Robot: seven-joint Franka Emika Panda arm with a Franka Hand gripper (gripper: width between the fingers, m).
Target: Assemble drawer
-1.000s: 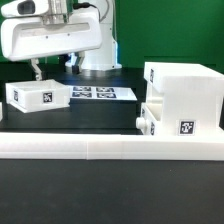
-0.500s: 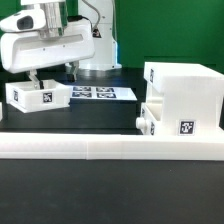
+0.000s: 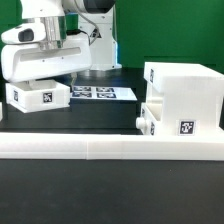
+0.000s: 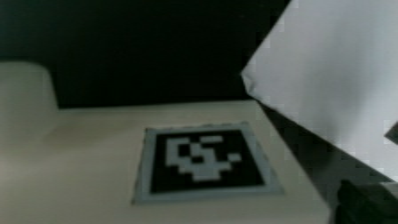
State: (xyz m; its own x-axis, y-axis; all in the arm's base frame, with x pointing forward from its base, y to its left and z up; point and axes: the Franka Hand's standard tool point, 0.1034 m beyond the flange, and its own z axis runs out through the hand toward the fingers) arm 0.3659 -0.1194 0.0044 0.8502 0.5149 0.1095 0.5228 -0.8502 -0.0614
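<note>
The tall white drawer casing (image 3: 185, 92) stands on the exterior view's right. One tray with a knob (image 3: 141, 120) sits in its lower slot. The second tagged tray (image 3: 38, 98) lies on the table on the exterior view's left. My gripper (image 3: 38, 83) hangs right over this tray, its fingers low at the tray's top edge and mostly hidden by the hand. The wrist view is blurred and very close. It shows a white tray surface with a black-and-white tag (image 4: 205, 160) and a dark finger (image 4: 366, 200) at the edge. The jaws are open.
The long low white bar (image 3: 110, 148) runs across the front of the table. The marker board (image 3: 97, 93) lies flat between the left tray and the casing. The robot's base (image 3: 100, 45) stands at the back.
The hand has come down and toward the exterior camera, from above and behind the left tray to right over it. The tray and casing have not moved.
</note>
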